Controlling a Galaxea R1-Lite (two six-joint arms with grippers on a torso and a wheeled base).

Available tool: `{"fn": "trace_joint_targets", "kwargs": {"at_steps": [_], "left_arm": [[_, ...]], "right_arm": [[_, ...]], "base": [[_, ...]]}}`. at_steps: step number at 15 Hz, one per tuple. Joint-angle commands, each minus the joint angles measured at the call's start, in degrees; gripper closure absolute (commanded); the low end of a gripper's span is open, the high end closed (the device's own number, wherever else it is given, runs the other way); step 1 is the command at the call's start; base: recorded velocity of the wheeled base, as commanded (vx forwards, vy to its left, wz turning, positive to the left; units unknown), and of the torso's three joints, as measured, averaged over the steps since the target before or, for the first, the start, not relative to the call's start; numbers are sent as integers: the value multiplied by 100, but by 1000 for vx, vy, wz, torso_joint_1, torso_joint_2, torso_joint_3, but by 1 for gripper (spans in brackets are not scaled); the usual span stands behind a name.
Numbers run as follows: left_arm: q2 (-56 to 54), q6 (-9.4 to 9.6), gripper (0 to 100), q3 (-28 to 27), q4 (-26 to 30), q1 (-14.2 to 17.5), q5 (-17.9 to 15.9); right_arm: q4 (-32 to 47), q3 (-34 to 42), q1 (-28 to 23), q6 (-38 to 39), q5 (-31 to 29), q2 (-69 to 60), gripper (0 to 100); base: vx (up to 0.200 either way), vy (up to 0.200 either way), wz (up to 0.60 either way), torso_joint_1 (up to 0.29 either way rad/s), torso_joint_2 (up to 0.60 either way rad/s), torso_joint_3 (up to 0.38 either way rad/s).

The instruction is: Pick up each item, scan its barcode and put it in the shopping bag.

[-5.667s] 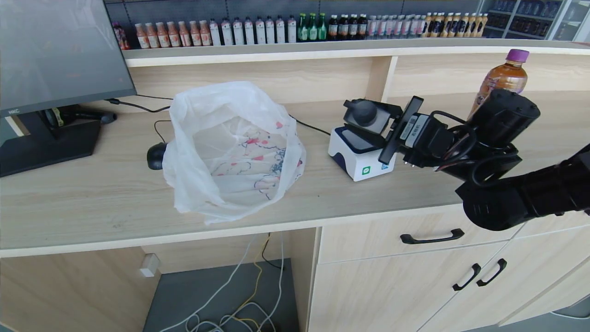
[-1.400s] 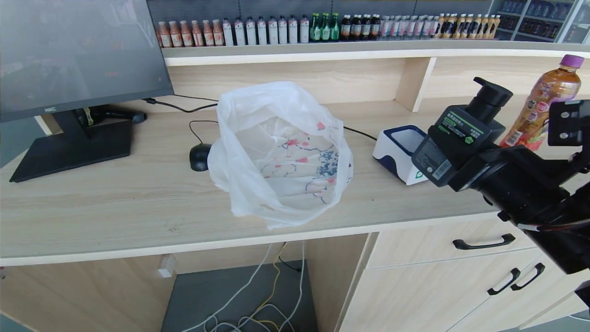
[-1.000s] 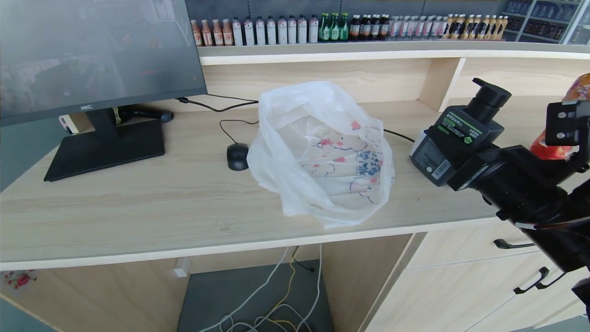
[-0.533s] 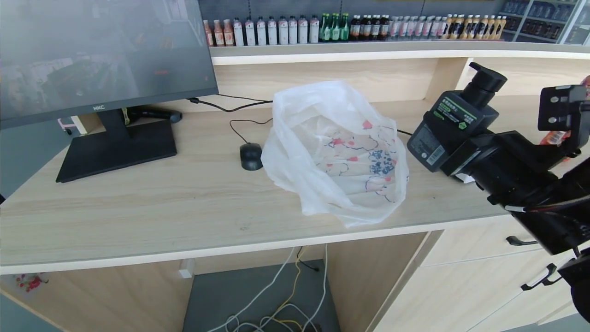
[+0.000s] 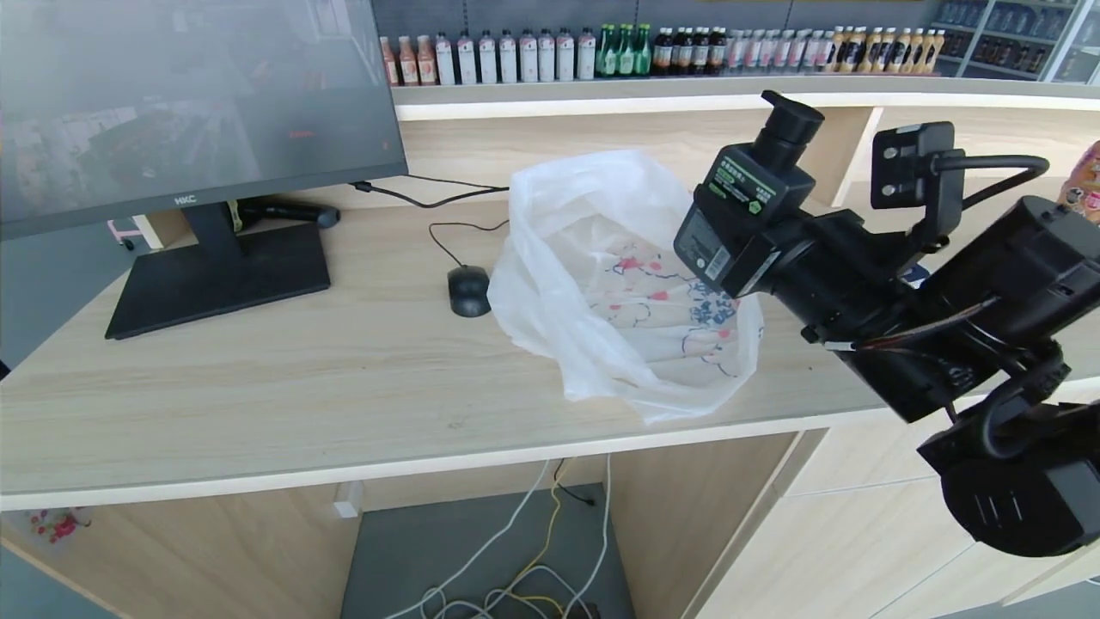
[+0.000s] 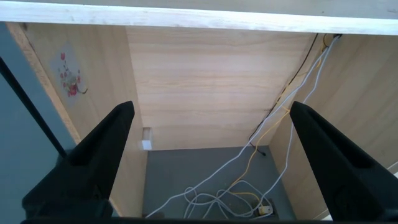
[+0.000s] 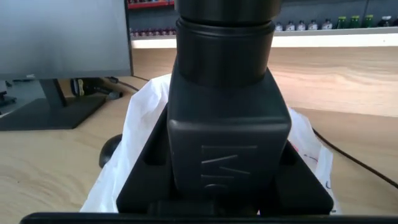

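A black square pump bottle (image 5: 741, 199) with a green label and a barcode is tilted in the air over the right rim of the white plastic shopping bag (image 5: 601, 284). My right gripper (image 5: 760, 262) is shut on the bottle's lower part. In the right wrist view the bottle (image 7: 224, 118) stands between the fingers, with the bag (image 7: 140, 130) open beneath and behind it. My left gripper (image 6: 214, 162) hangs open below the counter edge, facing the floor cables. The bag's mouth faces up and shows a printed pattern inside.
A monitor (image 5: 189, 86) on a black stand sits at the counter's left, with a mouse (image 5: 469, 291) beside the bag. A tea bottle (image 5: 1084, 176) stands at the far right edge. Drink bottles (image 5: 653, 50) line the back shelf. Cables (image 6: 249, 180) lie under the counter.
The camera swung so the bag sits more to the right. In the last half second my right arm carried the pump bottle left and upward, from beside the bag to over its right rim.
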Motion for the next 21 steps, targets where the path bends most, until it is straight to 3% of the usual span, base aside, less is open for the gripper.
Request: {"fn": "trace_joint_targets", "kwargs": {"at_steps": [1,4,11,21], "left_arm": [[-2,2,0,0,-2,0,0],[-2,2,0,0,-2,0,0],[-2,-7,0,0,-2,0,0],[-2,2,0,0,-2,0,0]], "right_arm": [[523,-811,121,3,-5,440,100],[1692,-1777,112,3,13,528,100],[3125,-3693,138,12,21,1292,100],[3151,-3895,191,-41,39,1960,100]], "base": [[0,0,0,0,0,0],[0,0,0,0,0,0],[0,0,0,0,0,0],[0,0,0,0,0,0]]}}
